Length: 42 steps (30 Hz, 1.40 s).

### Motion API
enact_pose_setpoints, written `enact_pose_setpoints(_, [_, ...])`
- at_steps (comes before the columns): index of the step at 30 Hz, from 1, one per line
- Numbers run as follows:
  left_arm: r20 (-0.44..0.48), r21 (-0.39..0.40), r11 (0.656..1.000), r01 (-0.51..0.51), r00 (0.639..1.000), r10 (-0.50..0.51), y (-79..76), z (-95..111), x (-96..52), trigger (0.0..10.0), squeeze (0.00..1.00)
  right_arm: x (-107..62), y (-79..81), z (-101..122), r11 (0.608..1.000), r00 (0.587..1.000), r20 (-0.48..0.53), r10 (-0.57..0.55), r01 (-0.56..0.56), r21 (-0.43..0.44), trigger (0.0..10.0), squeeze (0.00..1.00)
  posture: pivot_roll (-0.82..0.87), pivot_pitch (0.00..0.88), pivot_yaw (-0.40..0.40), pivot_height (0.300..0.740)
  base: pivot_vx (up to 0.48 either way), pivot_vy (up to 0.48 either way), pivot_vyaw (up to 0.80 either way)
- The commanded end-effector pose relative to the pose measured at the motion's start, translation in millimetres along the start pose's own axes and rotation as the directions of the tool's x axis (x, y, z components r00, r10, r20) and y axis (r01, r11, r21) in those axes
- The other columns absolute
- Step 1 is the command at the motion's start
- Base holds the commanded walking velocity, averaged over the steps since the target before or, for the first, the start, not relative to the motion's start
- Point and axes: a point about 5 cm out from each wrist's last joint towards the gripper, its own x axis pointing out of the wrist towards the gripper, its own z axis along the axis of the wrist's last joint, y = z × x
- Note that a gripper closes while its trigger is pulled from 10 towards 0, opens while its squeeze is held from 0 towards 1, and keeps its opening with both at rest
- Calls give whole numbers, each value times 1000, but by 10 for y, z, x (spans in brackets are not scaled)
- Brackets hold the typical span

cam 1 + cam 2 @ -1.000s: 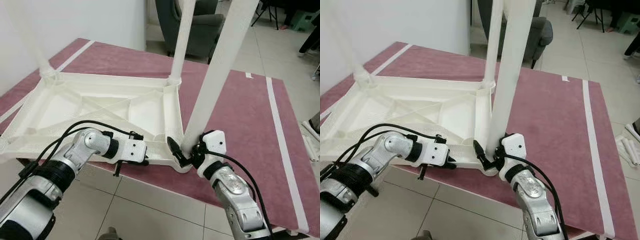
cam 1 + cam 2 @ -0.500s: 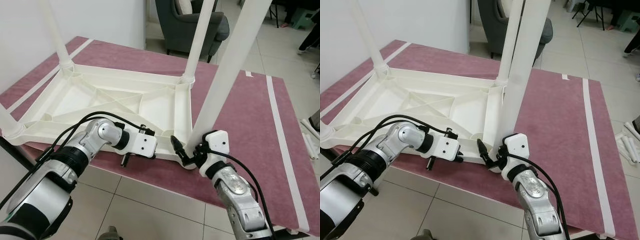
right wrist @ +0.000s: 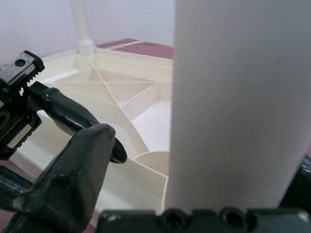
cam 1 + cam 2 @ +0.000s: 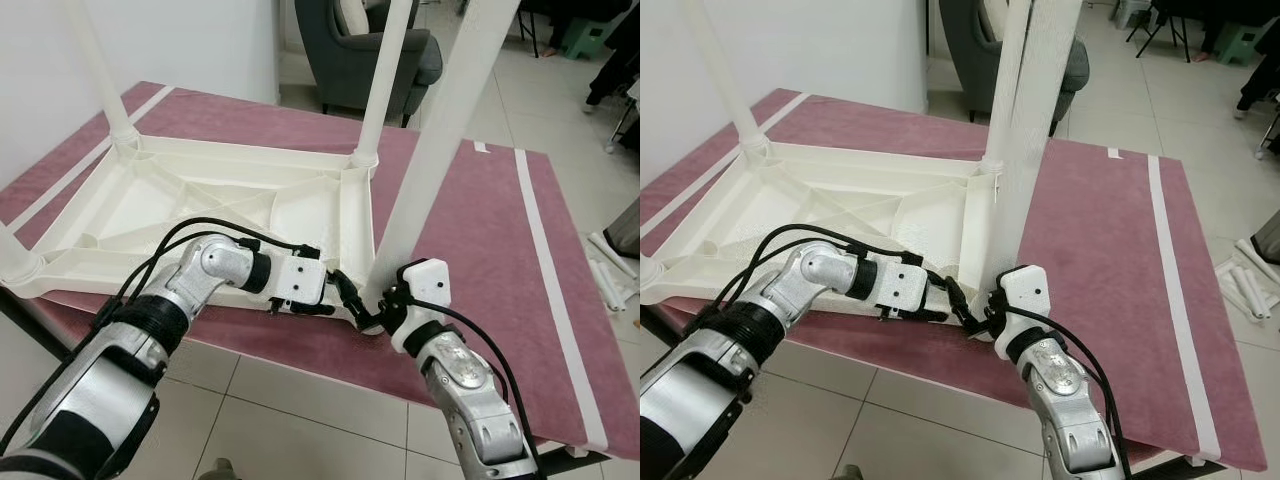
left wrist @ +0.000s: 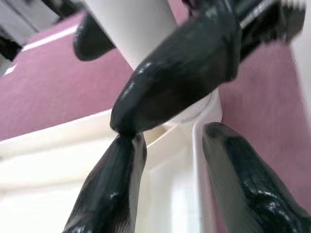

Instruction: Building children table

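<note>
While the white tabletop [image 4: 230,215] lies upside down on the maroon-covered table [image 4: 480,230], its ribbed underside facing up, three legs stand in its corners: one at the far left [image 4: 95,65], one at the far right [image 4: 385,80], and one at the near left [image 4: 15,255]. The fourth leg [image 4: 440,140] is at the near right corner, its long axis running steeply up and leaning a little to the right, its foot end sitting at the corner socket [image 4: 368,318].

The right gripper [image 4: 385,305] is open around the bottom of this leg just above the socket; the right wrist view has the white shaft close between its fingers [image 3: 73,179]. The left gripper [image 4: 335,295] reaches in from the left along the near rim of the tabletop, its fingers [image 5: 114,194] parted, one on each side of the rim wall just beside the socket. It looks to be steadying the frame, though I cannot tell whether it grips or only straddles the rim.

What matters for the next move is that the leg's axis does not look square to the tabletop. In my judgement the right arm, already at the leg, needs to bring it upright over the socket before it seats fully.

A dark armchair [image 4: 360,50] stands on the tiled floor [image 4: 300,420] beyond the table.
</note>
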Motion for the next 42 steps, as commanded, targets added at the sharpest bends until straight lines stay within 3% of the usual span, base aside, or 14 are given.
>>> enact_pose_setpoints(1, [76, -35, 998, -46, 996, 49, 61, 111, -152, 10000, 0, -23, 21, -94, 1000, 999, -49, 3, -2, 15, 10000, 0, 48, 0, 18, 740, 0, 0, 0])
enact_pose_setpoints(6, [124, -156, 978, -136, 980, 156, -14, 149, -335, 10000, 0, -47, 19, -107, 1000, 999, -54, -9, 10, 19, 10000, 0, 60, 0, 17, 740, 0, 0, 0])
enact_pose_setpoints(9, [48, -236, 912, -337, 933, 357, -19, 51, -449, 10000, 0, -46, 16, -120, 1000, 998, -57, -17, 19, 22, 10000, 0, 71, 0, 12, 740, 0, 0, 0])
enact_pose_setpoints(10, [-32, -286, 838, -465, 879, 476, 0, -52, -514, 10000, 0, -41, 20, -127, 999, 998, -59, -20, 21, 24, 10000, 0, 80, 0, 8, 740, 0, 0, 0])
enact_pose_setpoints(11, [-32, -286, 838, -465, 879, 476, 0, -52, -514, 10000, 0, -41, 20, -127, 999, 998, -59, -20, 21, 24, 10000, 0, 80, 0, 8, 740, 0, 0, 0])
enact_pose_setpoints(13, [-159, -355, 652, -670, 730, 664, 52, -211, -628, 10000, 0, -29, 38, -141, 999, 998, -61, -17, 18, 29, 10000, 0, 93, 0, 1, 740, 0, 0, 0])
enact_pose_setpoints(14, [-159, -355, 652, -670, 730, 664, 52, -211, -628, 10000, 0, -29, 38, -141, 999, 998, -61, -17, 18, 29, 10000, 0, 93, 0, 1, 740, 0, 0, 0])
enact_pose_setpoints(16, [-252, -403, 474, -783, 593, 765, 54, -281, -699, 10000, 0, -14, 62, -149, 999, 998, -63, -9, 11, 34, 10000, 0, 103, 0, -3, 740, 0, 0, 0])
enact_pose_setpoints(18, [-299, -440, 374, -816, 526, 796, 5, -260, -729, 10000, 0, -4, 78, -151, 999, 998, -63, -4, 7, 37, 10000, 0, 106, 0, -4, 740, 0, 0, 0])
enact_pose_setpoints(20, [-299, -440, 374, -816, 526, 796, 5, -260, -729, 10000, 0, -4, 78, -151, 999, 998, -63, -4, 7, 37, 10000, 0, 106, 0, -4, 740, 0, 0, 0])
enact_pose_setpoints(26, [-273, -395, 278, -875, 401, 874, -110, -108, -698, 10000, 0, 12, 83, -154, 999, 998, -58, -13, 16, 41, 10000, 0, 106, 0, -6, 740, 0, 0, 0])
enact_pose_setpoints(33, [-293, -350, 245, -904, 354, 888, -162, -102, -679, 10000, 0, 16, 7, -136, 996, 995, -42, -85, 86, 36, 10000, 0, 100, 0, -5, 740, 0, 0, 0])
enact_pose_setpoints(38, [-395, -448, 115, -886, 312, 864, -278, -157, -603, 10000, 0, 16, -85, -118, 981, 982, -23, -190, 191, 38, 10000, 0, 82, 0, -6, 740, 0, 0, 0])
enact_pose_setpoints(42, [-402, -428, 103, -898, 291, 868, -321, -138, -579, 10000, 0, 22, -84, -115, 978, 979, -18, -202, 203, 43, 10000, 0, 82, 0, -6, 740, 0, 0, 0])
